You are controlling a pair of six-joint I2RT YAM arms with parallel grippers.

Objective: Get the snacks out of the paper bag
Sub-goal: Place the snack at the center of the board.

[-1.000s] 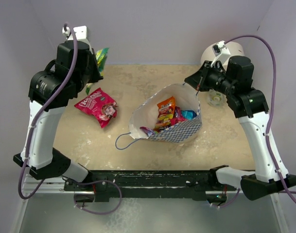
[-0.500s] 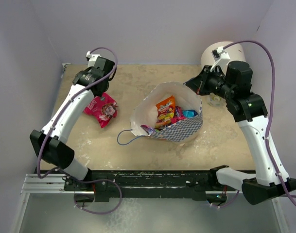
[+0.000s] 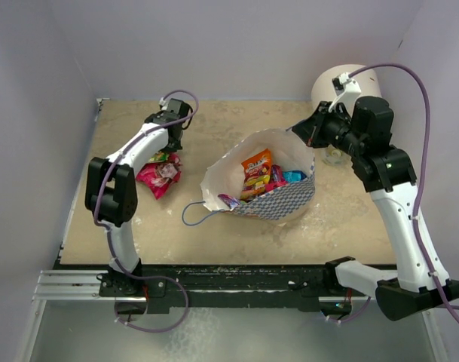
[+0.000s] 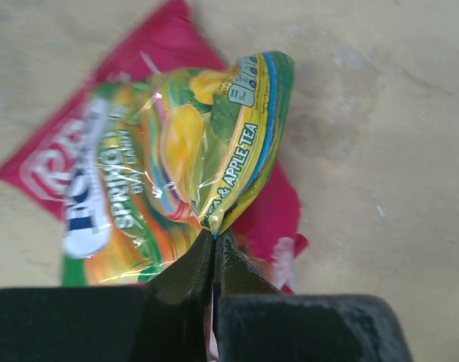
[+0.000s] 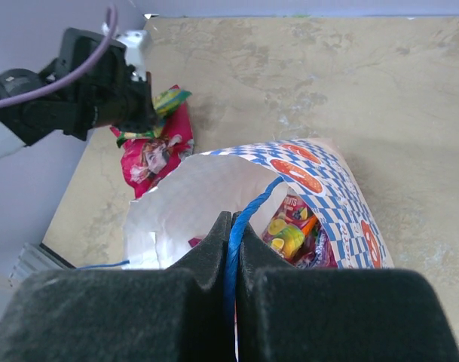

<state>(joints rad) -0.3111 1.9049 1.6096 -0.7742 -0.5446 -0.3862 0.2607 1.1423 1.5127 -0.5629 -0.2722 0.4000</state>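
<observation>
Left fingers point(image 4: 223, 264) have lowered, clamping a yellow-green packet point(image 4: 191, 151); right fingers point(image 5: 221, 235) pinch the paper bag's point(image 3: 278, 204) cord point(image 5: 253, 202); most snacks point(image 3: 259, 177) remain inside.

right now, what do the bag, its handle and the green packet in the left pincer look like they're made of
Paper bag: looks like stiff matte paper, plain white inside and printed checks outside; its wall is held up by the cord.
Handle: seems to be a thin twisted blue cord, pinched in the right pincer.
Green packet: probably glossy plastic film, given the glare streaks and crinkles; clamped in the left pincer.
</observation>
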